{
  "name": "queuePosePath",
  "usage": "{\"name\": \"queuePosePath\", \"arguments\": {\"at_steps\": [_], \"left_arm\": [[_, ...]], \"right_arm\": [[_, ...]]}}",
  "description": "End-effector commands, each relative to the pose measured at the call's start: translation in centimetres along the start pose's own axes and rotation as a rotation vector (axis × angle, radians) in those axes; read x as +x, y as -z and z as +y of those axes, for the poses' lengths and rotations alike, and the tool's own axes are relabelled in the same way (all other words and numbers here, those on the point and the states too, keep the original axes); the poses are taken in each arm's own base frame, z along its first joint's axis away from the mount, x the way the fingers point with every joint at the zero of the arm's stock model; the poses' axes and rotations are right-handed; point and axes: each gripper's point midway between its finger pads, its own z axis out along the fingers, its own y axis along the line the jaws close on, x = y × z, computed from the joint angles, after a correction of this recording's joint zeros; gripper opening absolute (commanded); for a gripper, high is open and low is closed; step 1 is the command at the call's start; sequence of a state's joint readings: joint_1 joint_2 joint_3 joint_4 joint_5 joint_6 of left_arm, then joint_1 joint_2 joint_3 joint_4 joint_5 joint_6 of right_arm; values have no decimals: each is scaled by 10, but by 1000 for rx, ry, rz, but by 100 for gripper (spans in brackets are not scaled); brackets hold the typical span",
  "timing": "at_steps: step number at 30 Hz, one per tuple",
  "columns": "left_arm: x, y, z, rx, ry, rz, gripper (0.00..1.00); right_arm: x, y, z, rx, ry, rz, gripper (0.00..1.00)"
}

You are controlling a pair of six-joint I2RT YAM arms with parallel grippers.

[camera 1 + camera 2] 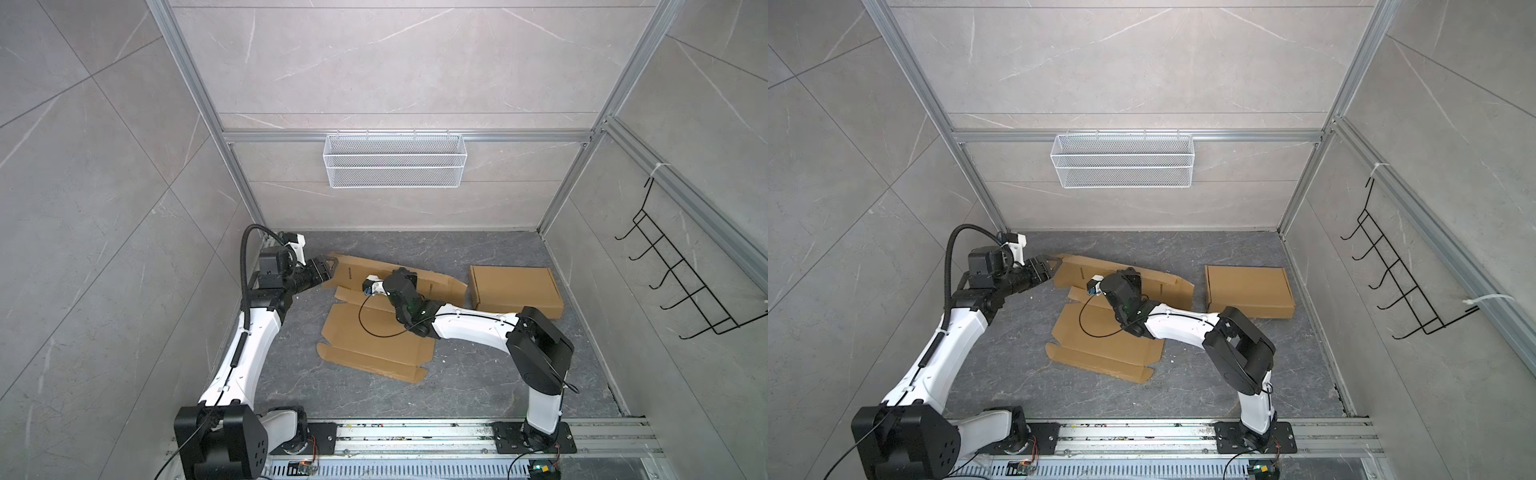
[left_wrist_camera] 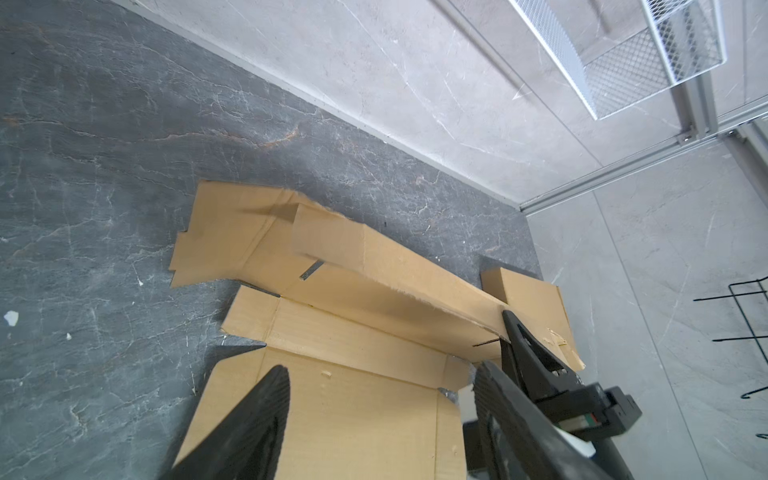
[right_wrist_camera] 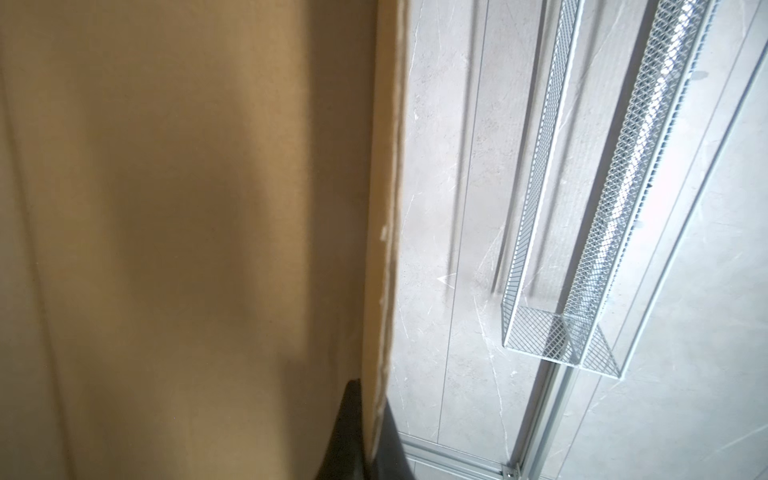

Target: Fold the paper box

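both top views, item one: paper box (image 1: 374, 345) (image 1: 1100, 345) (image 2: 353, 415), an unfolded brown cardboard blank on the dark stone tabletop (image 1: 478, 382), around the middle and a little to the left. main panel lies flat. its near edge, with small tabs, faces the front rail (image 1: 415, 432), and a broad strip of bare tabletop lies between them. long rear panel is raised and tilted, its ragged top edge running left to right along the back.

right gripper (image 3: 370, 395) (image 2: 508, 320): closed onto that raised edge, one dark finger on each face of the cardboard, as the right wrist view shows. in both top views its own wrist hides the grip.

left gripper (image 1: 330, 264) (image 1: 1054, 262) (image 2: 380, 376): at the left end of the raised panel, jaws spread wide. in the left wrist view its fingers (image 2: 266, 399) stand well apart over the flat cardboard, with nothing clamped between them. contact with the board cannot be told.

folded box (image 1: 515, 293) (image 1: 1248, 291): closed, flat on the tabletop, just beside the right end of the raised panel and near the right wall.

open room: bare tabletop in front of the blank and to its front right. only a narrow strip lies behind it.

wire basket (image 1: 395, 160): on the back wall, well above the tabletop.

hook rack (image 1: 681, 286): on the right wall.
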State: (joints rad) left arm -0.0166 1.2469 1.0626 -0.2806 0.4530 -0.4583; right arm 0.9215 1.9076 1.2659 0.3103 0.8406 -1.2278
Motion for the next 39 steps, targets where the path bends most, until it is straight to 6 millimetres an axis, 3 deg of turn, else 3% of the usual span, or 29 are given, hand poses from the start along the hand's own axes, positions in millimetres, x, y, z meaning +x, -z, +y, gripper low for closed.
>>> {"name": "queuePosePath", "arguments": {"at_steps": [1, 8, 18, 24, 31, 39], "left_arm": [[-2, -8, -10, 11, -74, 54, 73], [7, -34, -10, -46, -171, 176, 73], [-11, -54, 7, -142, -236, 192, 73], [-4, -73, 13, -121, -219, 245, 72], [14, -88, 5, -66, -184, 299, 70], [17, -102, -5, 29, -119, 280, 61]], "right_arm": [[-6, 0, -3, 46, -11, -16, 0], [-7, -4, 10, 26, 1, -13, 0], [-7, -5, 10, 12, 0, -19, 0], [-7, -7, 9, 8, -5, -16, 0], [-8, -8, 8, 8, -7, -18, 0], [-7, -10, 9, 6, -6, -14, 0]]}}
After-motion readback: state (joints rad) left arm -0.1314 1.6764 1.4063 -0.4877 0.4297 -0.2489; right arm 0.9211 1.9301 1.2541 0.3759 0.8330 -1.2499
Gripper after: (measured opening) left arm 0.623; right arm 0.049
